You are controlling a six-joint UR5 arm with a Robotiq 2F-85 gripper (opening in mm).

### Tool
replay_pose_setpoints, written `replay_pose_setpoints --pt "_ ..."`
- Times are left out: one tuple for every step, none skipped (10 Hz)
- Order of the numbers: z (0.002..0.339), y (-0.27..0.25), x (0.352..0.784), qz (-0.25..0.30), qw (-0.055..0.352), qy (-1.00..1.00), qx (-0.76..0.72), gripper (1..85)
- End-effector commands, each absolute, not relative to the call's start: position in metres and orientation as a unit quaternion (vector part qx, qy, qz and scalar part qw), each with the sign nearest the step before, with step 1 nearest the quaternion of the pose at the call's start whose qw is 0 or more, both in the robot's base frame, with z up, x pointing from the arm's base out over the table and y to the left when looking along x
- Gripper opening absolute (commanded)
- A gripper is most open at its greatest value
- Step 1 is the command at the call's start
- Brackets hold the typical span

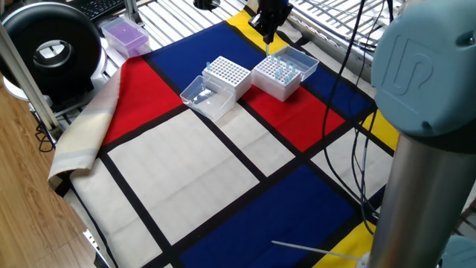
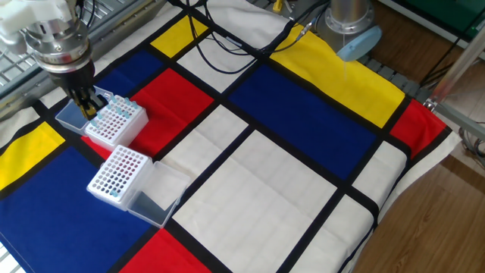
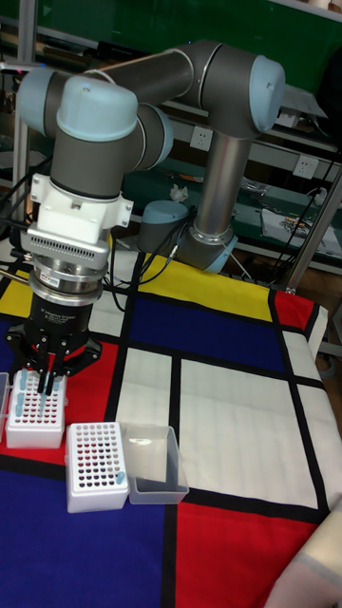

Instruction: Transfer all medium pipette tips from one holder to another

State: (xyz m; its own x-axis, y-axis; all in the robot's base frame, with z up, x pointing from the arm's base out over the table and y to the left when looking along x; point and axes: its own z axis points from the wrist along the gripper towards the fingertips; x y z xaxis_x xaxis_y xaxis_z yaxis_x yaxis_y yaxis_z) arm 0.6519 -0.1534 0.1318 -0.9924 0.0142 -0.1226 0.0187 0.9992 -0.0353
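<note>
**Tall fixed view: jaws poised over the tip rack**

Tall fixed view shows the gripper (image 3: 46, 372) pointing straight down over the far rack (image 3: 35, 414), near its middle. The jaws look nearly together, with a slender pale sliver between them that may be a tip; whether they are clamped on it cannot be told.

The tips (image 1: 282, 71) stand upright in this rack, long axes vertical, in line with the jaws' own axis. They sit directly beneath and just left of the jaws, so the coming move looks like a plain vertical one.

The second rack (image 3: 95, 465) lies nearer the camera and slightly right, its open lid (image 3: 156, 464) beside it. In this view only one blue tip shows, at its near-right corner. Both racks rest on the chequered cloth (image 2: 303, 189) covering the tabletop.
</note>
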Motion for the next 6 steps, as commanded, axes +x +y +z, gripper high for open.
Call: replay_pose_setpoints --pt "0.135 -0.152 0.649 -0.008 0.066 0.998 0.014 1.3" --pt "0.135 -0.153 0.643 -0.008 0.066 0.998 0.015 1.3" --pt "0.132 -0.153 0.64 -0.009 0.068 0.997 0.02 1.3" --pt "0.13 -0.153 0.637 -0.011 0.069 0.997 0.023 1.3" --pt "0.129 -0.155 0.636 -0.01 0.072 0.997 0.024 1.3" --pt "0.128 -0.156 0.636 -0.008 0.073 0.997 0.023 1.3"
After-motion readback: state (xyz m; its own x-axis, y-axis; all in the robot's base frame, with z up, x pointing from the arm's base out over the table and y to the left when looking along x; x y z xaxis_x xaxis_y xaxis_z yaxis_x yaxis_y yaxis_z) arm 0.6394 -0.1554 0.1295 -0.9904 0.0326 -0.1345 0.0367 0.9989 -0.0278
